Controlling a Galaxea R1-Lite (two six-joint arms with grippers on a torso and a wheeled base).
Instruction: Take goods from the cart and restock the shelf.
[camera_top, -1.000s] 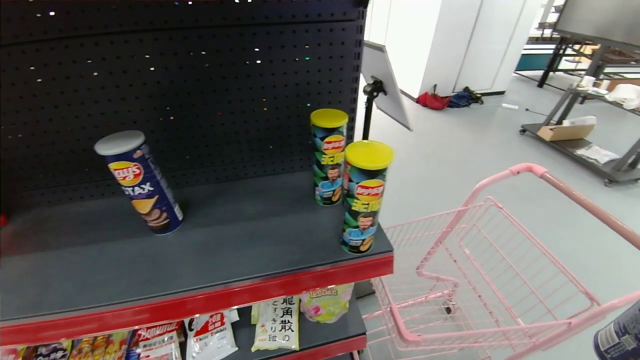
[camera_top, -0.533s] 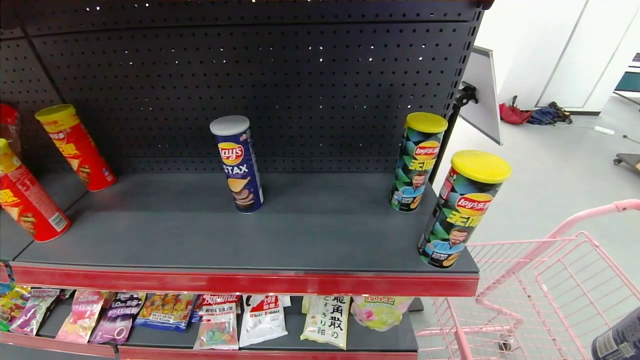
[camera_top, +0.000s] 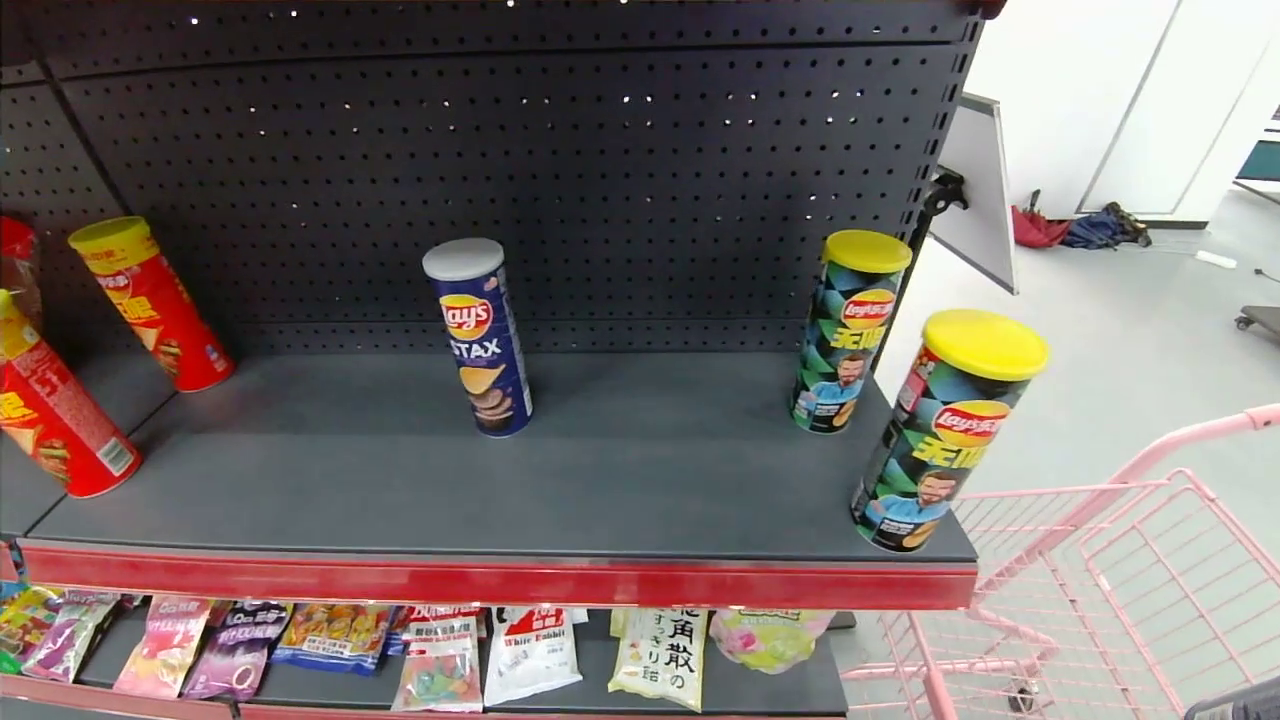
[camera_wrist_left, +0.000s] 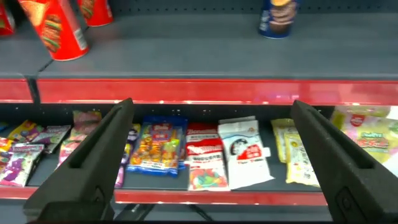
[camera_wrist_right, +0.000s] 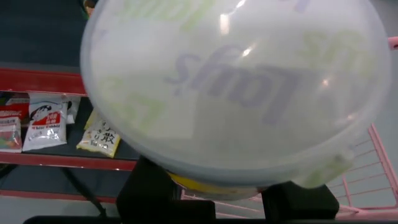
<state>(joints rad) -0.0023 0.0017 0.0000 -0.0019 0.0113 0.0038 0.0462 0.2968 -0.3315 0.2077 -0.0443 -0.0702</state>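
My right gripper is shut on a chip can, whose clear lid faces the wrist camera; dark fingers flank its body. A sliver of that can peeks in at the head view's lower right corner, over the pink cart. My left gripper is open and holds nothing, level with the red shelf edge and facing the snack bags below. On the dark shelf a blue can stands mid-shelf.
Two yellow-lidded green cans stand at the shelf's right end, the nearer one at the front corner. Red cans stand on the left. There is bare shelf on both sides of the blue can. The cart's handle rises to the right.
The head camera has swung left toward the shelf, so the whole picture shifted right. The cans on the shelf have not moved. The held can shows less at the lower right corner.
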